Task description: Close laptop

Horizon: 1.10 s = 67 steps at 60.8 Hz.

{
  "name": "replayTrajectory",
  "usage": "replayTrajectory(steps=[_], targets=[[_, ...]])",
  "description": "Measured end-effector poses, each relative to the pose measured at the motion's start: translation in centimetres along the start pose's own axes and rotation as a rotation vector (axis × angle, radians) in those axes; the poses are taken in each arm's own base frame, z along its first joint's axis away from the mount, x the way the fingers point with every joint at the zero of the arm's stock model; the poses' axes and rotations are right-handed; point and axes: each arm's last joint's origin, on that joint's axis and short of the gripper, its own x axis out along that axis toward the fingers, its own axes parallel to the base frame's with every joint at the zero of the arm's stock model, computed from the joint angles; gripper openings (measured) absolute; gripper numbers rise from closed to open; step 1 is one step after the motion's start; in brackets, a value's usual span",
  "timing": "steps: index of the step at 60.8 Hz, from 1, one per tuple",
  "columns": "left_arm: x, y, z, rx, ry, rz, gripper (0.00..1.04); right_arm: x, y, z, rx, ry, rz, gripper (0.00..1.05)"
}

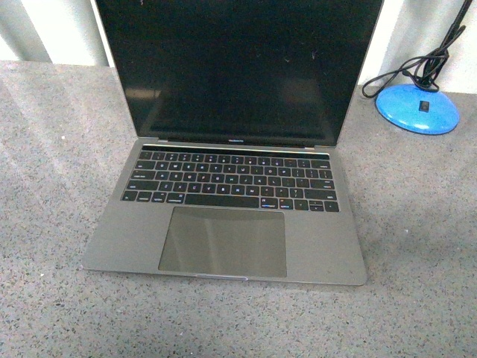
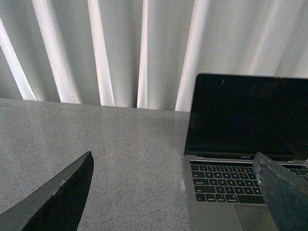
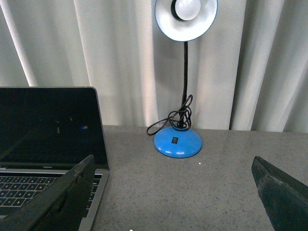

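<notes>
— Where's the laptop [image 1: 231,216]?
— Open in the middle of the grey counter [image 1: 417,246]. Its dark screen stands up at the back, its trackpad edge faces the robot, and its long side runs left to right.
— And the blue thing to its right?
— A lamp [image 3: 179,139]. Only the right wrist view shows its shade; the front view catches just the base.
— The grippers?
— The left gripper [image 2: 173,163] and the right gripper [image 3: 173,163] are both spread wide and empty.

1. Soft, even daylight from behind through pale pleated curtains [image 2: 120,53]; bright strips between folds blown out.
2. Diffuse sheen across the speckled grey tabletop [image 1: 52,134]; shadows faint and soft-edged.
3. Dull glare on the trackpad [image 1: 223,242] of the slim grey metal laptop [image 1: 328,246]; black glossy screen [image 1: 238,67] dim, specked.
4. Mild grain throughout; dark fingers [image 2: 57,197] of left gripper [image 2: 173,156] and right gripper [image 3: 173,158] out of focus.
</notes>
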Motion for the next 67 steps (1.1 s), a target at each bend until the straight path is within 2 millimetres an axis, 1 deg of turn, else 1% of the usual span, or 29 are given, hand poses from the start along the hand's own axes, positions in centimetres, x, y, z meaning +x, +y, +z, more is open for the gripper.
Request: replayTrajectory(steps=[12,14,16,17,18,19,22,26,29,31,32,34,36,38,39,41,48,50,54,56,61,67], targets=[[0.0,0.0,0.0,-0.007,0.009,0.014,0.98,0.0,0.0,0.0,0.004,0.004,-0.005,0.95],[0.1,0.0,-0.2,-0.049,0.124,0.117,0.98,0.0,0.0,-0.1,0.029,0.082,-0.043,0.95],[0.1,-0.1,-0.2,-0.067,0.237,0.199,0.98,0.2,-0.2,-0.1,0.05,0.269,-0.129,0.95],[0.2,-0.1,-0.3,-0.063,0.302,0.256,0.98,0.3,-0.3,-0.1,0.054,0.314,-0.147,0.95],[0.3,-0.1,-0.4,-0.061,0.328,0.285,0.98,0.5,-0.4,-0.2,0.047,0.406,-0.189,0.95],[0.5,-0.1,-0.5,-0.056,0.365,0.337,0.98,0.6,-0.5,-0.3,0.044,0.448,-0.207,0.95],[1.0,0.0,-1.0,-0.069,0.417,0.379,0.98,1.6,-1.0,-0.7,0.038,0.588,-0.256,0.95],[1.6,0.2,-1.0,-0.091,0.425,0.384,0.98,2.8,-1.2,-1.0,0.019,0.636,-0.261,0.95],[2.7,0.3,-0.5,-0.124,0.405,0.349,0.98,4.4,-1.0,-0.9,-0.006,0.65,-0.21,0.95],[3.9,0.3,0.4,-0.137,0.367,0.307,0.98,5.9,-0.8,-0.4,-0.044,0.64,-0.161,0.95],[4.5,0.3,0.8,-0.143,0.353,0.278,0.98,6.2,-0.7,-0.3,-0.047,0.638,-0.152,0.95],[5.0,0.3,1.2,-0.147,0.337,0.262,0.98,7.2,-0.5,0.1,-0.07,0.631,-0.12,0.95],[6.3,0.2,2.0,-0.146,0.311,0.224,0.98,8.3,-0.3,0.4,-0.089,0.627,-0.094,0.95],[6.9,0.2,2.3,-0.144,0.3,0.211,0.98,9.3,-0.1,0.7,-0.114,0.628,-0.058,0.95],[7.5,0.2,2.6,-0.147,0.29,0.188,0.98,10.0,0.0,0.9,-0.125,0.63,-0.037,0.95],[8.5,0.1,2.9,-0.148,0.283,0.164,0.98,10.6,0.1,1.0,-0.135,0.632,-0.017,0.95],[11.6,-0.1,3.6,-0.136,0.271,0.104,0.98,14.3,0.7,1.7,-0.177,0.631,0.065,0.95],[12.7,-0.3,3.9,-0.126,0.266,0.08,0.98,15.3,0.8,1.9,-0.188,0.629,0.076,0.95],[14.1,-0.5,4.2,-0.113,0.257,0.061,0.98,17.4,1.1,2.3,-0.209,0.621,0.095,0.95],[15.2,-0.8,4.4,-0.104,0.257,0.041,0.98,18.5,1.2,2.6,-0.218,0.615,0.102,0.95],[16.9,-1.7,4.9,-0.087,0.251,-0.013,0.98,21.5,1.7,3.5,-0.248,0.583,0.125,0.95],[18.7,-2.8,5.8,-0.068,0.223,-0.068,0.98,24.2,2.2,4.6,-0.268,0.549,0.145,0.95]])
